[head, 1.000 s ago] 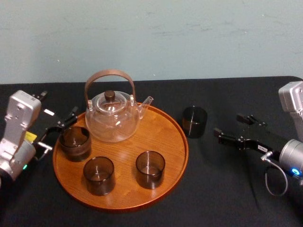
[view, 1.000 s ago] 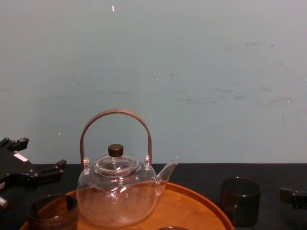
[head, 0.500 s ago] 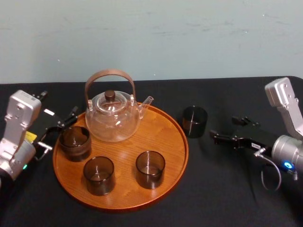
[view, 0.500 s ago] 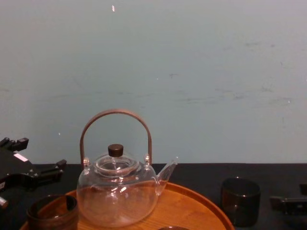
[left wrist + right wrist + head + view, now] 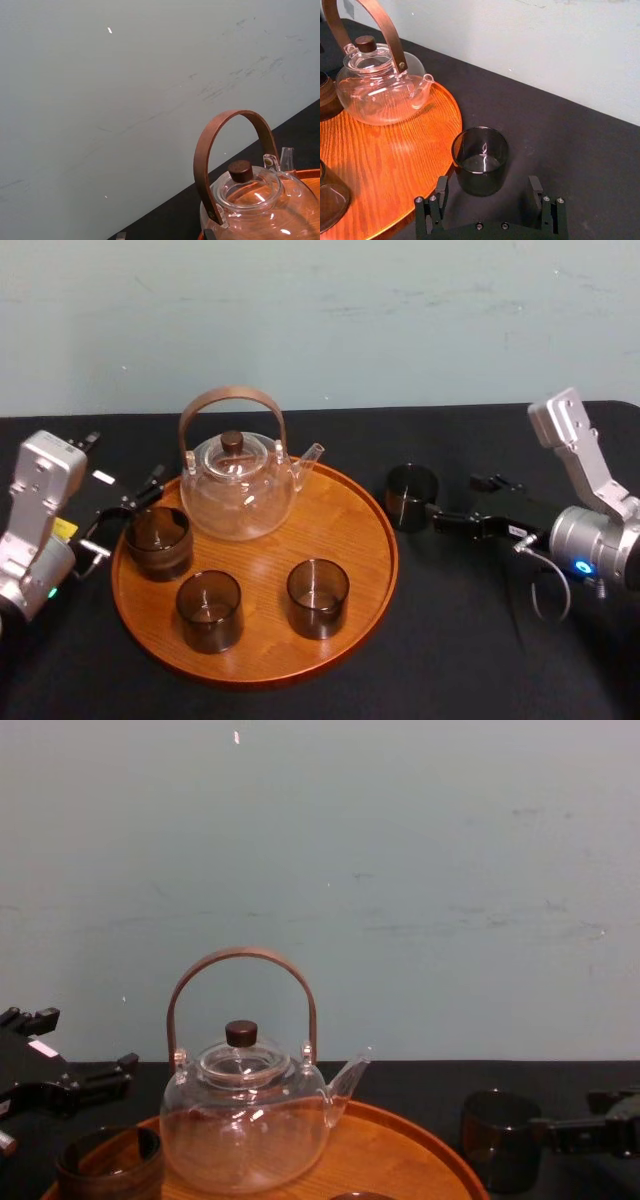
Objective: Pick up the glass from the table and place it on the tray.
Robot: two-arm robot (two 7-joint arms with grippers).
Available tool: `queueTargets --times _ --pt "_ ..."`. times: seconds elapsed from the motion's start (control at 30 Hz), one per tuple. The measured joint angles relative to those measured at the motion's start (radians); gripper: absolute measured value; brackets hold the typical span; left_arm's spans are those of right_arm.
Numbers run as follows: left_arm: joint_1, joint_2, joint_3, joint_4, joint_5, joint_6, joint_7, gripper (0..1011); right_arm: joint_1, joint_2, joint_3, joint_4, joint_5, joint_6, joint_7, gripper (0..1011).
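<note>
Head view: my right gripper (image 5: 455, 498) has advanced to the dark glass (image 5: 411, 497) on the table (image 5: 480, 640), just beside the tray (image 5: 262, 635). Right wrist view: fingers (image 5: 440, 189) wide, empty, glass just ahead; grasp likely next. Left gripper (image 5: 125, 512) idles open by the tray's left.

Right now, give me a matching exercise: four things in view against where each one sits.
1 glass teapot
2 lone dark glass
3 right claw
4 left claw

a open, at the left rim of the tray
b on the table, right of the tray
c open, just short of the lone dark glass
d at the back of the tray

Pairs: 1-d, 2-b, 3-c, 4-a
</note>
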Motion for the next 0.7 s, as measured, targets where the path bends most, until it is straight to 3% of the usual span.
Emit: queueTargets --times 0.7 --pt "0.0 0.0 0.0 0.0 0.0 0.0 0.0 1001 0.095 -0.068 -0.042 0.117 -0.053 0.011 0.034 1002"
